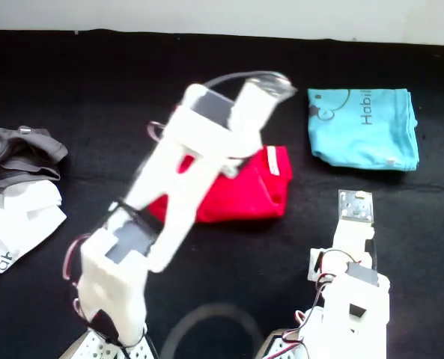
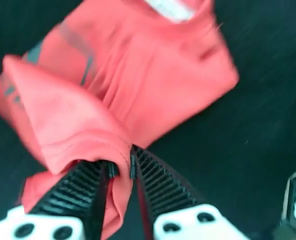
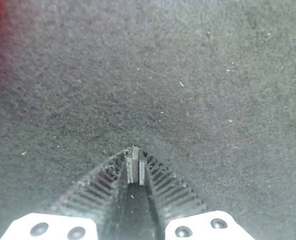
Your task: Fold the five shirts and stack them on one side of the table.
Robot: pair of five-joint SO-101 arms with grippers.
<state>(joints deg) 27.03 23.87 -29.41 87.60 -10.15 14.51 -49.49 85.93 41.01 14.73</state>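
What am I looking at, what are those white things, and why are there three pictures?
The white things are robot arms, the left arm and the right arm, at a black table. One picture looks down from above; the other two come from a camera on each arm's wrist, looking along its toothed hand. On the table lie a red shirt, a folded blue shirt far right, and a grey shirt and a white shirt bunched at the left edge. The left hand is shut on a fold of the red shirt. The right hand is shut, holding nothing, over bare table.
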